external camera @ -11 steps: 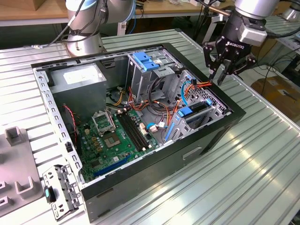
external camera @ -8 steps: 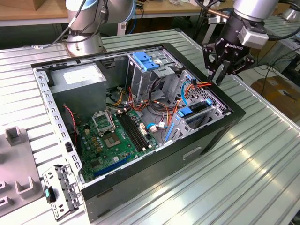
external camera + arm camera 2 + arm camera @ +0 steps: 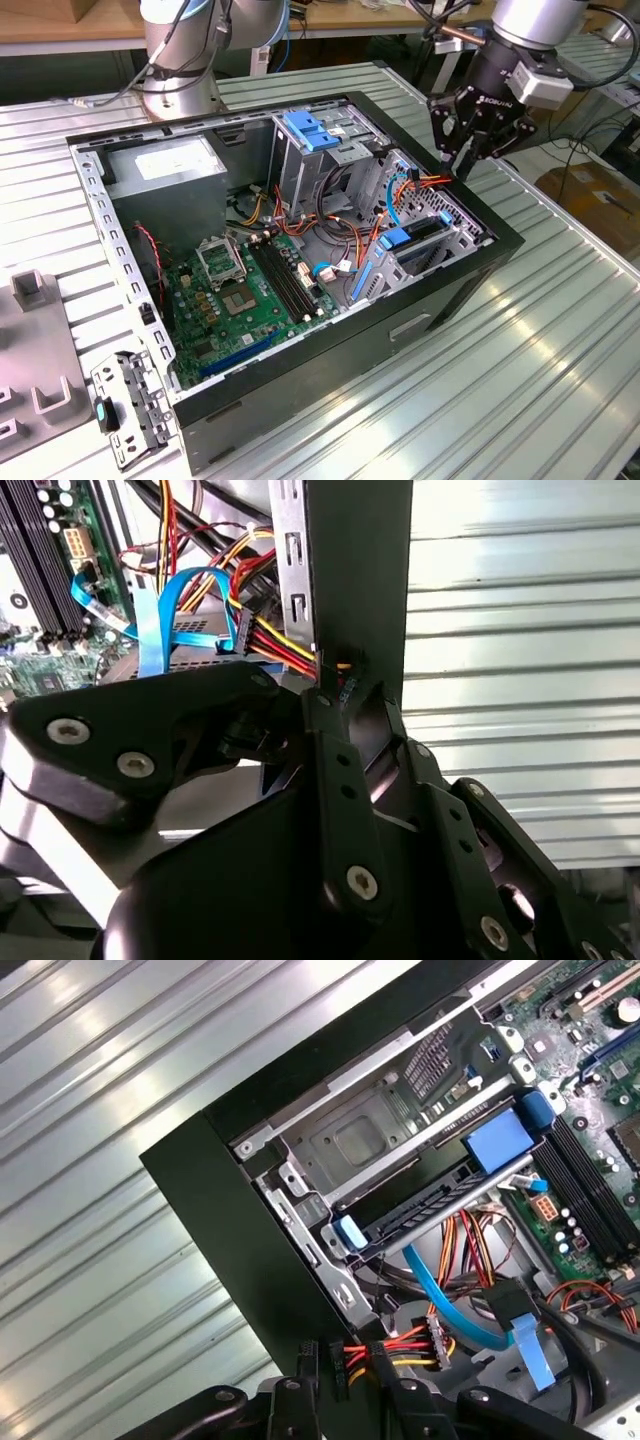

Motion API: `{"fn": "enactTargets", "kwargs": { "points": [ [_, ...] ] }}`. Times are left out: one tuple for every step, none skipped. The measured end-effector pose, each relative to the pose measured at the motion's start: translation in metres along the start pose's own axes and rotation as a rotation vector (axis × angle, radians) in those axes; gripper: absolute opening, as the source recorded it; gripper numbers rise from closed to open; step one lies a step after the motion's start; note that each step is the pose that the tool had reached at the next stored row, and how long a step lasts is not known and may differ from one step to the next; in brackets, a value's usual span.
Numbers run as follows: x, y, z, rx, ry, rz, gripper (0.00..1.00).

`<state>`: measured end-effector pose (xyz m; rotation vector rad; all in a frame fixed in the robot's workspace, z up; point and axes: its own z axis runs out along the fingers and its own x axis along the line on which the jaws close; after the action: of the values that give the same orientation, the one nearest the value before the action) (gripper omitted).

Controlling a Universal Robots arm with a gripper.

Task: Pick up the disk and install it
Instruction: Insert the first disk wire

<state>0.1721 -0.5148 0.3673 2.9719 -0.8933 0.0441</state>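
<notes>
The disk [image 3: 428,233] is already sitting in the cage [image 3: 360,1140] slot at the case's [image 3: 450,295] edge on the exterior view's right, so pickup and seating are looking done, with cabling left. The tool [image 3: 470,165] is hovering over that edge, narrow, not yet closed on the black plug [image 3: 335,1362] of the red-and-yellow power lead. A blue data cable [image 3: 452,1298] is looping just beside the plug, crowding the way to the disk; the board [image 3: 240,290] is lying well apart.

Wears silver-grey shells on the arm [image 3: 535,18]; ends in a black gripper [image 3: 470,160] of linked bars with silver screws [image 3: 361,882]; carries a pale grey box [image 3: 545,88] beside the gripper.
</notes>
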Motion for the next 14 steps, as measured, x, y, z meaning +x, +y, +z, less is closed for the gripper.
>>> {"fn": "enactTargets", "kwargs": {
  "points": [
    [0.0,0.0,0.0007,0.0003,0.0003,-0.007,0.33],
    [0.0,0.0,0.0006,0.001,0.0,-0.009,0.31],
    [0.0,0.0,0.0006,0.0012,0.0002,-0.009,0.25],
    [0.0,0.0,0.0005,0.0015,0.0002,-0.009,0.18],
    [0.0,0.0,-0.0005,0.0016,0.0005,-0.009,0.18],
    [0.0001,0.0001,-0.0018,0.0014,0.001,-0.009,0.16],
    [0.0001,0.0002,-0.0047,0.0003,0.0021,-0.009,0.16],
    [0.0002,0.0002,-0.0053,-0.0001,0.0026,-0.009,0.16],
    [0.0002,0.0002,-0.0053,-0.0002,0.0026,-0.009,0.16],
    [0.0002,0.0002,-0.0053,-0.0003,0.0027,-0.009,0.16],
    [0.0002,0.0002,-0.0054,-0.0006,0.0029,-0.009,0.16],
    [0.0002,0.0002,-0.0054,-0.0006,0.0029,-0.009,0.16],
    [0.0,0.0004,-0.0055,-0.0006,0.0029,-0.009,0.16],
    [-0.0009,0.0008,-0.0056,-0.0008,0.003,-0.009,0.16]
  ]
}}
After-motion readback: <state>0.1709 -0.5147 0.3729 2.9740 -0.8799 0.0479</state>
